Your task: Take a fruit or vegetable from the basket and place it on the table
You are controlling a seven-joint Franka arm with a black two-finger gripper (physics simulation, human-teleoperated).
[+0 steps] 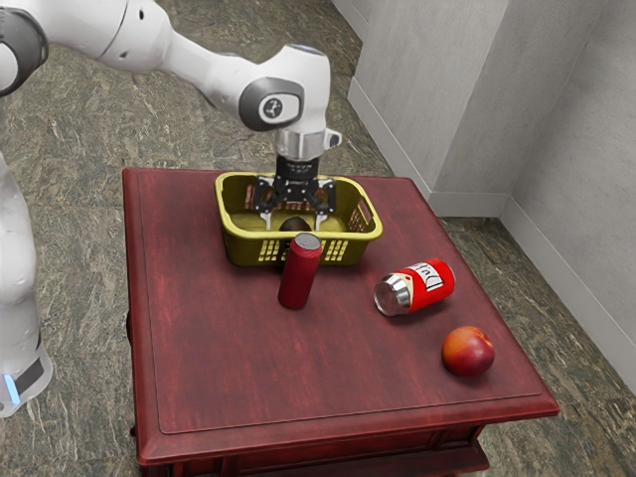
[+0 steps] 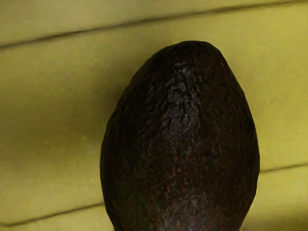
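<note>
The tool [image 1: 293,223] is wide open and has nothing in its grip. Its two fingers [image 1: 265,221] reach down inside the yellow basket [image 1: 348,238], one on each side of a dark avocado [image 2: 183,139], with a gap by each. The avocado lies on the basket's floor, right under the tool.

It looks like an egg, fat in the middle and thinner at one end, with dark, bumpy skin. I think it will feel a bit heavy for its size, but not hard to lift. The bumps should help it not slip. It may be a little soft inside, so a hard pinch could leave a dent. The best place to hold it is across the fat middle, low down on both sides. Near the thin end, it could pop out or roll.

Close to the basket, a dark red can [image 1: 299,273] stands up on the table [image 1: 219,358]. A second can [image 1: 429,284] lies on its side. Farther out is a round red and yellow fruit [image 1: 468,352], maybe a peach.
</note>
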